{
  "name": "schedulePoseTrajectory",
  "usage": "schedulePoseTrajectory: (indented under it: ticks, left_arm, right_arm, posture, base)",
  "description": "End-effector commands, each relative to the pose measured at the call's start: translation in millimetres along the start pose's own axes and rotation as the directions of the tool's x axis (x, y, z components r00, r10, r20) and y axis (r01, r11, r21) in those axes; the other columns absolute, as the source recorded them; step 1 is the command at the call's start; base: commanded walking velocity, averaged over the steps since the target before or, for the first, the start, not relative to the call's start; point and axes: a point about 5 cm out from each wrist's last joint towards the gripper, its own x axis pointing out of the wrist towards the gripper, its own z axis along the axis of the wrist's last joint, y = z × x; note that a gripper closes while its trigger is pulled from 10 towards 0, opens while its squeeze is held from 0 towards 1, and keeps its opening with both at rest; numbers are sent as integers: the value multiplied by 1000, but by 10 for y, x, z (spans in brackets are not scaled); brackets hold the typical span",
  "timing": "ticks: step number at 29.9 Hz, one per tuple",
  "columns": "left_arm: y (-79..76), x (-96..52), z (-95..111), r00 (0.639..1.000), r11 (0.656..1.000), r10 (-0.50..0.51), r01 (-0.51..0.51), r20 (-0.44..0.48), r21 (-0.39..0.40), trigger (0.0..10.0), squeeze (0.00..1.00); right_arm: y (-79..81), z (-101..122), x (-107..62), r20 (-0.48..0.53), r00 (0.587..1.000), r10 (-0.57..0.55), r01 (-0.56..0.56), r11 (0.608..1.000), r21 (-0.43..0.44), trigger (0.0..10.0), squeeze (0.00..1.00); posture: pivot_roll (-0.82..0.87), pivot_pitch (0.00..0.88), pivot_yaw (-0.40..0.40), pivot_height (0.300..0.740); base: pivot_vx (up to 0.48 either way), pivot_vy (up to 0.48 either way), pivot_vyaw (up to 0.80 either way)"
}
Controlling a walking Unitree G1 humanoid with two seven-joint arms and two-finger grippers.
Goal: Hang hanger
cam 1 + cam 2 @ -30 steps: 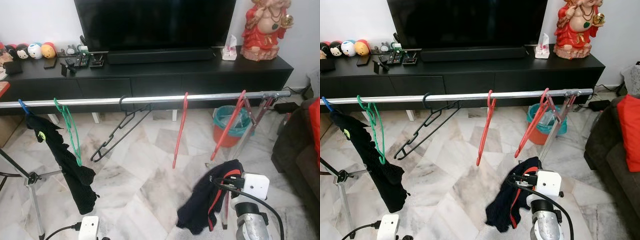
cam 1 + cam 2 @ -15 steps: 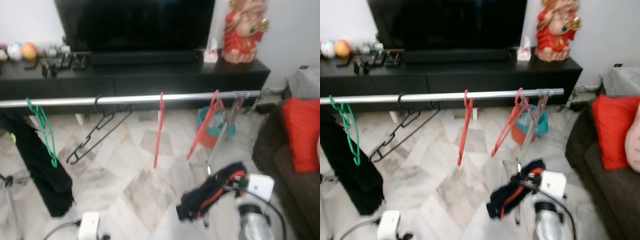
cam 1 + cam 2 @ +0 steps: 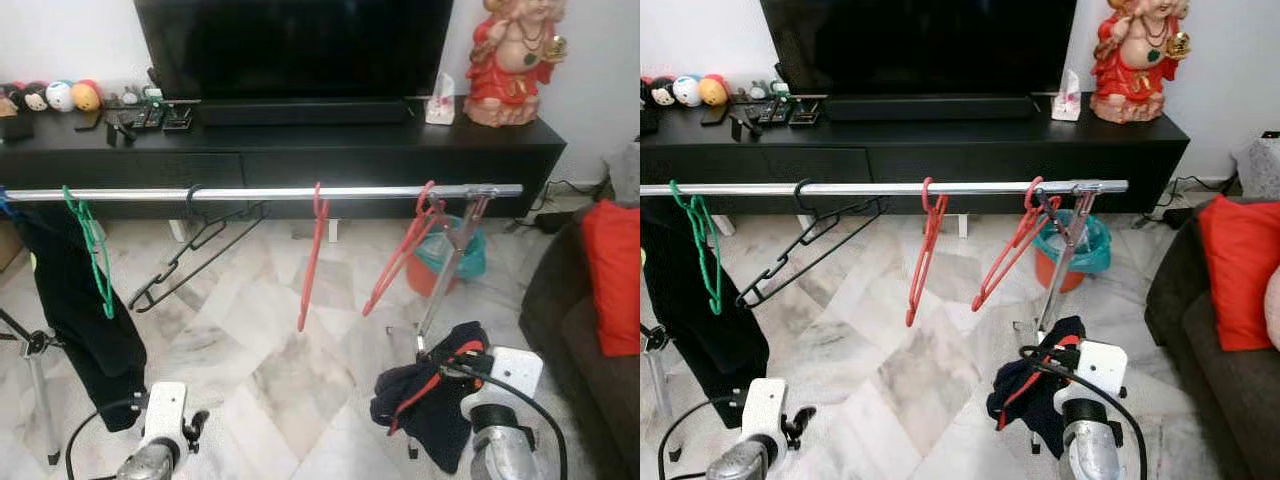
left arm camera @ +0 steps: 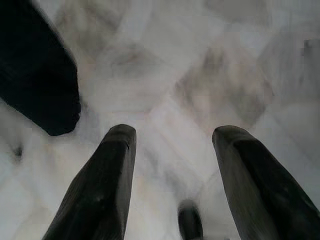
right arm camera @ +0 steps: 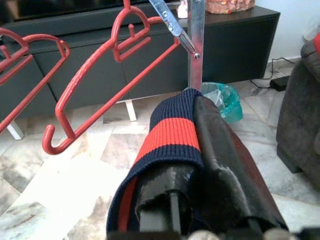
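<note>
Near the rail (image 3: 260,193), right gripper (image 5: 200,150) fingers clamping navy garment (image 3: 430,400), left gripper (image 4: 172,150) fingers apart (view steadier, rack no closer than before)

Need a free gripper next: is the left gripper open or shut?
Open. The left gripper shows its two black fingers spread apart with bare marble floor between them, holding nothing.

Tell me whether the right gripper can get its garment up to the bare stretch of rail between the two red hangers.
Probably yes: the right gripper, shut on the navy and red garment, sits below the rail, with open air between the red hangers and.
</note>
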Motion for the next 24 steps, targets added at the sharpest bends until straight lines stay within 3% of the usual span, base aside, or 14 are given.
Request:
schedulePoseTrajectory:
  ticks: [1, 4, 9, 10, 11, 15, 19, 24]
  left_arm:
    - [116, 10, 450, 968, 999, -13, 5, 249, 32, 10000, 0]
    - [110, -117, 787, 917, 998, -65, 50, 395, 49, 10000, 0]
    - [-14, -220, 1169, 855, 992, -122, 98, 504, 75, 10000, 0]
    - [-14, -220, 1169, 855, 992, -122, 98, 504, 75, 10000, 0]
    - [-97, -243, 1326, 828, 989, -150, 127, 541, 80, 10000, 0]
    - [-171, -202, 1484, 809, 982, -187, 169, 557, 84, 10000, 0]
    - [-135, -141, 1560, 827, 985, -174, 145, 535, 96, 10000, 0]
    - [-132, -156, 1617, 832, 992, -111, 127, 544, 8, 10000, 0]
  right_arm:
    - [-1, 14, 36, 3, 1000, 1, -1, 1000, 14, 10000, 0]
    - [0, 12, 37, 1, 1000, 1, -1, 1000, 18, 10000, 0]
    - [11, 2, 46, -3, 1000, 3, -3, 1000, 22, 10000, 0]
    - [11, 2, 46, -3, 1000, 3, -3, 1000, 22, 10000, 0]
    - [13, 6, 54, -2, 1000, 5, -5, 1000, 22, 10000, 0]
    - [15, 7, 68, 0, 1000, 5, -5, 1000, 25, 10000, 0]
    - [16, 10, 77, 2, 1000, 5, -5, 1000, 26, 10000, 0]
    - [-25, -11, 69, -5, 1000, -12, 12, 999, 32, 10000, 0]
  posture:
    - [-86, 0, 9, 740]
    - [-86, 0, 10, 740]
    - [-75, 0, 9, 740]
    - [-75, 0, 9, 740]
    - [-74, 0, 9, 740]
    - [-71, 0, 6, 740]
    - [-77, 0, 12, 740]
    - [-84, 0, 12, 740]
  base:
    - [0, 0, 0]
    - [0, 0, 0]
    - [0, 0, 0]
    - [0, 0, 0]
    - [0, 0, 0]
    - [0, 0, 0]
    - [0, 0, 0]
    - [0, 0, 0]
